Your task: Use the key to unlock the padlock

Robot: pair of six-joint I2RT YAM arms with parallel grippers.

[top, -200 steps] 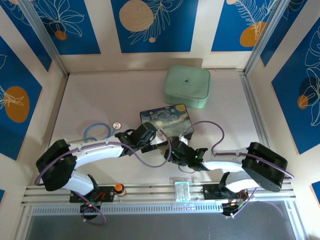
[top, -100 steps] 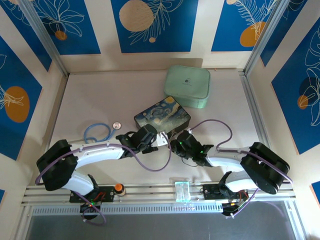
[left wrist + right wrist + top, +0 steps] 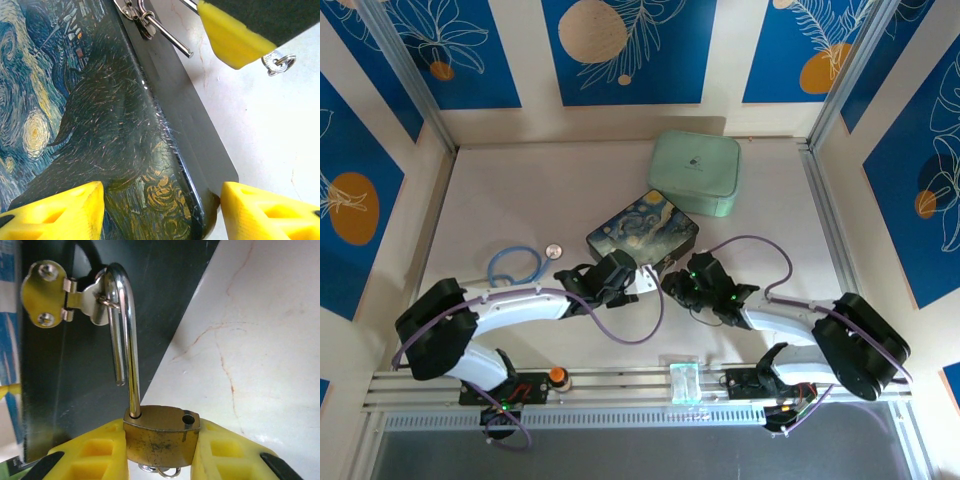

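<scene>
I'm seeing the left gripper (image 3: 162,192) sitting about half open astride the near corner of the starry tin (image 3: 642,228), one finger over the lid, the other beside the wall; I'm not able to tell whether it's pressing. The padlock (image 3: 160,429) is hanging by its shackle (image 3: 131,340) from the tin's hasp (image 3: 47,292), one leg sprung free. The right gripper (image 3: 161,455) is pinching its brass body, with the key (image 3: 274,61) poking out past the finger
</scene>
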